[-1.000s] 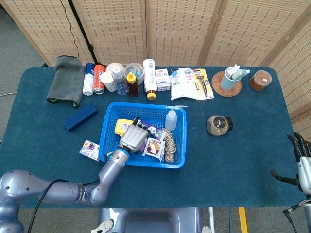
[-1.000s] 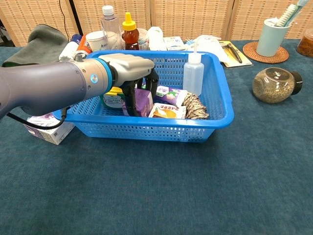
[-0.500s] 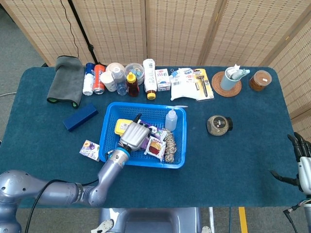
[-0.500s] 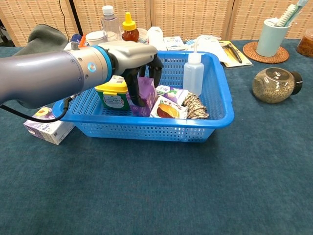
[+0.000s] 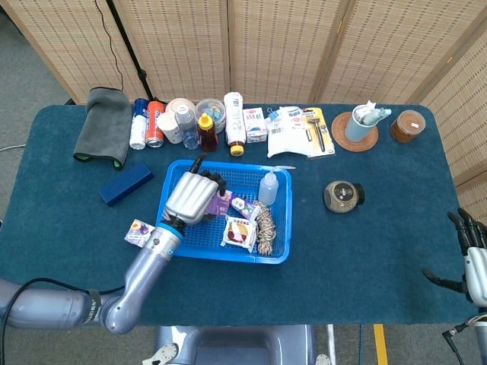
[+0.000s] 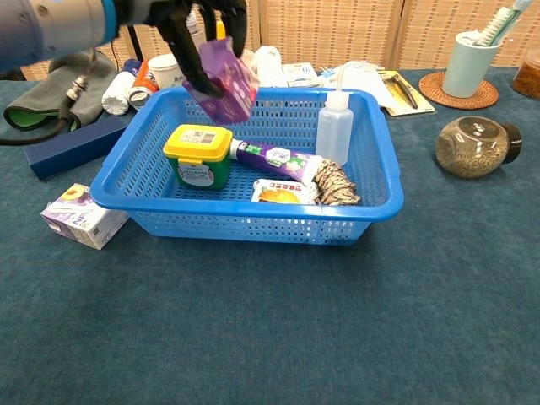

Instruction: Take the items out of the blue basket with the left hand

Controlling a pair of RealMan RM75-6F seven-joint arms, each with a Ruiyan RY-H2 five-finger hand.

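Right now my left hand (image 6: 190,29) is up high over the blue basket (image 6: 371,198), and my fingers (image 6: 181,51) grip a small purple packet (image 6: 226,78). The packet hangs in the air above the back left part of the basket and touches nothing but my fingers.

Down inside the basket, a tub with a yellow lid (image 6: 197,155) sits at the left. A purple tube (image 6: 274,159) lies in the middle, and a flat snack packet (image 6: 284,192) lies just in front of it, by the front wall. A bundle of rope (image 6: 337,182) sits at the right of the tube, and a clear squeeze bottle (image 6: 333,128) stands upright in the back right corner.

Outside the basket, a little purple box (image 6: 84,218) lies on the table just beside the left front corner. A dark blue box (image 6: 72,148) lies farther back on that side. A round jar (image 6: 471,147) lies well off to the right of the basket.

My right hand (image 5: 473,255) is far from the basket, at the right edge of the table. It holds nothing and its fingers are spread apart.
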